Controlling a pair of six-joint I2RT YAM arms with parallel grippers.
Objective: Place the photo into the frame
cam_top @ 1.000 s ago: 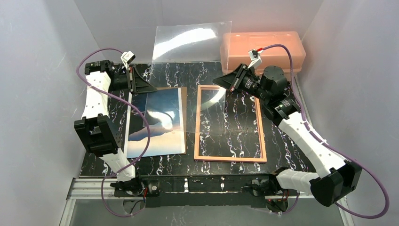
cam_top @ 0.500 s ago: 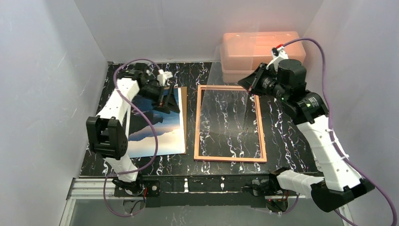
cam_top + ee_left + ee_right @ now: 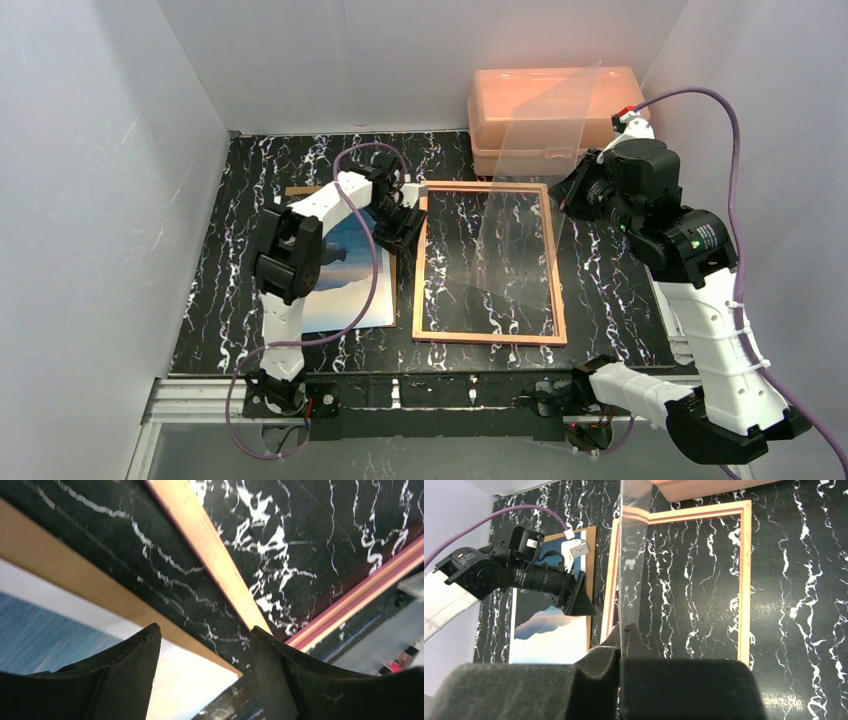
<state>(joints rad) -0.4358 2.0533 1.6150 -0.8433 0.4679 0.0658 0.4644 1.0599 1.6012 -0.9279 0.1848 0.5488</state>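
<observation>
Thin, floppy photo, likely slippery: pinch the edge below the spread, empty left hand; right hand clamps the pane

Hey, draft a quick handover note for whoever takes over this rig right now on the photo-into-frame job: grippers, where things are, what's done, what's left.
Left gripper: open and empty, low over the gap between the backing board and the left rail of the frame.
Right gripper: shut on the clear pane, which it holds lifted and tilted over the frame's right half.
The frame lies flat on the mat with its opening bare.
The photo lies picture-up on the backing board, left of the frame.
Done: the pane is out of the frame.
Left: the photo is not yet in the frame; the pane and board probably go back too.
</observation>
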